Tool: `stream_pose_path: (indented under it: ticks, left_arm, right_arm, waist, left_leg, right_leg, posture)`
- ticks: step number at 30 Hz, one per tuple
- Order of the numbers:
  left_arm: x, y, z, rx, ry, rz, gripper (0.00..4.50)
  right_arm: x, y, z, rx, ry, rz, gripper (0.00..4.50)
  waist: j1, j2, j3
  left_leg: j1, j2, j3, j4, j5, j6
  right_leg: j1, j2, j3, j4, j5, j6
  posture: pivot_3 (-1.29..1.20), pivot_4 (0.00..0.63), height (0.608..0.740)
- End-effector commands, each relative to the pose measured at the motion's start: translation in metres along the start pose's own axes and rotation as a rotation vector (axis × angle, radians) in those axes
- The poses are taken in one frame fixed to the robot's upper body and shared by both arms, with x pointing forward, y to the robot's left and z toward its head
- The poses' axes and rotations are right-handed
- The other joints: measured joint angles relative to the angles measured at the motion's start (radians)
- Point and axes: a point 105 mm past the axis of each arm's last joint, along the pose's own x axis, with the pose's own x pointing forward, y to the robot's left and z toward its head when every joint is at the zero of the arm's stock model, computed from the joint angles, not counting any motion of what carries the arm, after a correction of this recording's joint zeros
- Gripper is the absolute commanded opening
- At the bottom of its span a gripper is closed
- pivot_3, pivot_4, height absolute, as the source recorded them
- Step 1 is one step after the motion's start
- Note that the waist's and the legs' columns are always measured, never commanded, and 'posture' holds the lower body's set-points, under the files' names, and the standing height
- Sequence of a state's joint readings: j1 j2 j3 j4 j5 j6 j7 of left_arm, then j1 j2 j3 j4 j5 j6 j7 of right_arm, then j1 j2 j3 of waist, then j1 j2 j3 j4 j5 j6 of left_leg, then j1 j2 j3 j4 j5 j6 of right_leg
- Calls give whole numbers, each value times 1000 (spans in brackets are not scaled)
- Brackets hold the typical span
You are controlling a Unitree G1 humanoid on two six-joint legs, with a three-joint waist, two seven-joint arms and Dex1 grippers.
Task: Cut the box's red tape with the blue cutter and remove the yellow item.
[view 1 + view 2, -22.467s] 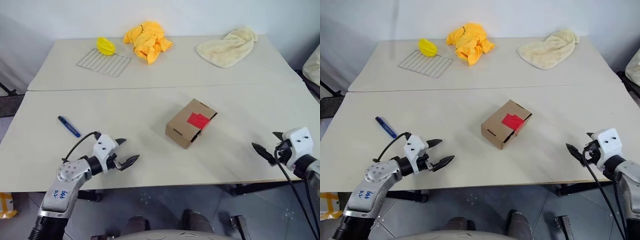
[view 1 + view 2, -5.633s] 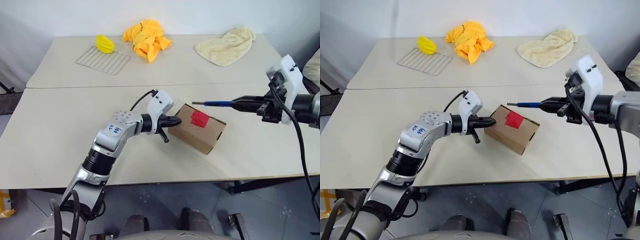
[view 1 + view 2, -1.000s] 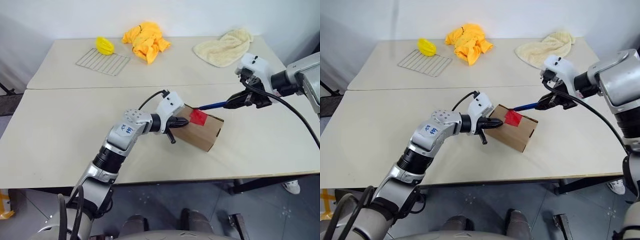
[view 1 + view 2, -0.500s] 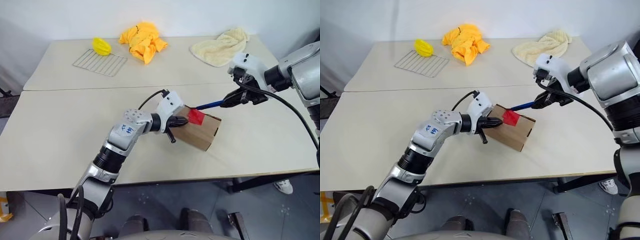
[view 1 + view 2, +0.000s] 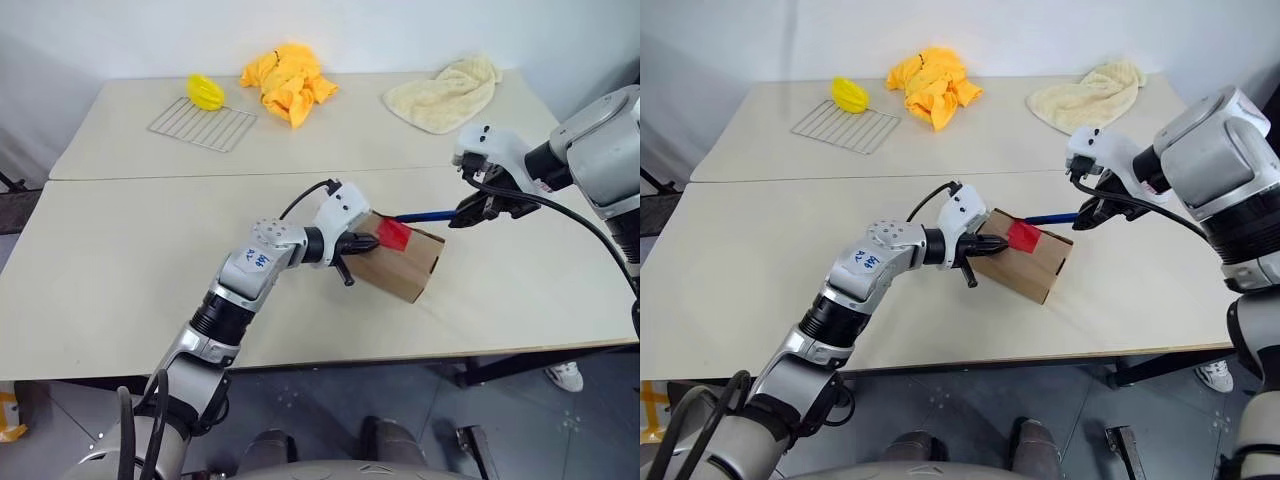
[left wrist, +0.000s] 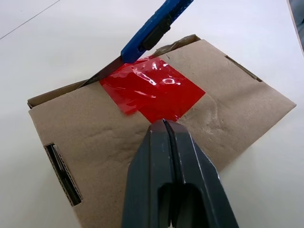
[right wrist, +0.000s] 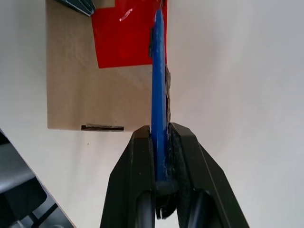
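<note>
The brown box (image 5: pixel 408 266) lies mid-table with its flaps closed and the red tape (image 5: pixel 393 233) across its top seam. My left gripper (image 5: pixel 371 241) is shut and empty, and its tips (image 6: pixel 164 123) rest on the box top at the tape's edge. My right gripper (image 5: pixel 463 213) is shut on the blue cutter (image 5: pixel 425 214), gripping its rear end (image 7: pixel 159 142). The cutter's blade (image 6: pixel 101 74) meets the tape's far edge at the flap seam. The yellow item is in view.
At the table's far side there is a wire rack (image 5: pixel 203 124) with a small yellow lump (image 5: pixel 206 92), a crumpled orange-yellow cloth (image 5: pixel 286 75) and a cream towel (image 5: pixel 443 92). A seam (image 5: pixel 150 176) between two tabletops runs behind the box.
My right wrist has turned a little, so the cutter lies flatter towards the tape. The left gripper and the box have stayed put.
</note>
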State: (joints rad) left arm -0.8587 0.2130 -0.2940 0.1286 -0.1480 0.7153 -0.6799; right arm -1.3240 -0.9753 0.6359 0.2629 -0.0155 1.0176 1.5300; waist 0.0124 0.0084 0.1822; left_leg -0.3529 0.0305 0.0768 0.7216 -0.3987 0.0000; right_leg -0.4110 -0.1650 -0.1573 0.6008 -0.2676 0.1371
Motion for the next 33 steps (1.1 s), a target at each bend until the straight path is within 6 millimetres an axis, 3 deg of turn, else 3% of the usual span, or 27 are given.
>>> stream_pose_path:
  ticks: [1, 10, 22, 33]
  left_arm:
    - [2, 4, -7, -5, 32, 19, 0]
    - [5, 2, -6, 5, 25, 6, 0]
    - [5, 5, -7, 6, 18, 16, 0]
    - [5, 9, -8, 0, 17, 38, 0]
  right_arm:
    - [1, 1, 5, -2, -2, 33, 149]
    - [1, -7, 18, -43, 14, 27, 149]
    - [-3, -17, 10, -81, 164, 20, 149]
    - [-10, -12, -5, -110, 240, 41, 149]
  waist:
    - [-1, 0, 0]
    - [-7, 0, 0]
    - [-10, 0, 0]
    - [11, 0, 0]
  left_leg:
    - [0, 0, 0, 0, 0, 0]
    - [0, 0, 0, 0, 0, 0]
    - [-1, 0, -1, 0, 0, 0]
    - [-2, 0, -1, 0, 0, 0]
  right_leg:
    - [0, 0, 0, 0, 0, 0]
    - [0, 0, 0, 0, 0, 0]
    - [0, 0, -1, 0, 0, 0]
    - [-1, 0, -2, -3, 0, 0]
  posture:
    - [0, 150, 740]
    - [0, 150, 740]
    - [0, 150, 740]
    - [0, 150, 740]
